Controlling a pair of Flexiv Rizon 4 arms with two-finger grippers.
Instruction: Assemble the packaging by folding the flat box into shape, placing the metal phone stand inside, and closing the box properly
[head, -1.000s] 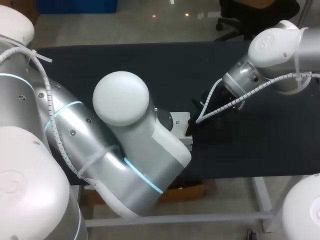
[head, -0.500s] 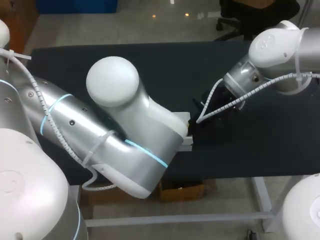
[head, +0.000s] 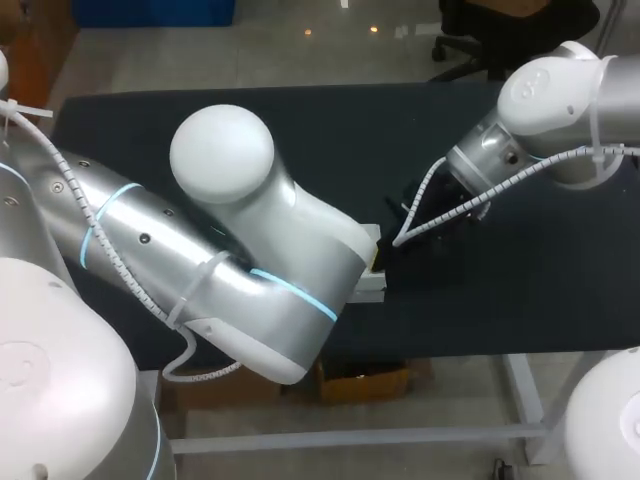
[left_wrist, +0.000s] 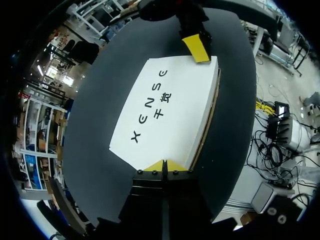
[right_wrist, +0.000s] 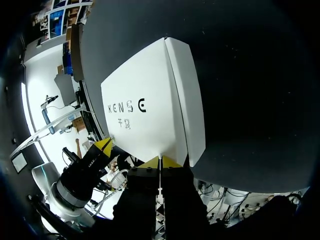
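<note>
Cardboard, white and smooth-faced: box (left_wrist: 185, 85) folded into shape, lid down, on the dark matte table (left_wrist: 95, 150), toward its near side. Carries black lettering (left_wrist: 148, 103) down the broad rectangular top panel; shows a thin raw-brown edge (left_wrist: 202, 125) along one long side. Breaks, in the right wrist view, at a straight lengthwise crease (right_wrist: 176, 100), with a narrow panel sloping off beyond it. Left gripper (left_wrist: 163, 165) at one short end: yellow wedge-shaped tips drawn together with only a hairline seam between them, touching the box's edge, nothing visibly held between. Right gripper (right_wrist: 160, 162) at the opposite short end, likewise closed tip to tip against the edge there. Seen from above, box mostly hidden under the glossy grey-and-white shell of the left arm (head: 260, 290), rounded at the joint and ringed with a thin cyan line; only a white sliver in sight past it. Right arm (head: 540, 110) in from the far right corner, silver and white, wound with a pale spiral-wrapped cable (head: 440, 215), its black wrist just beside that sliver
</note>
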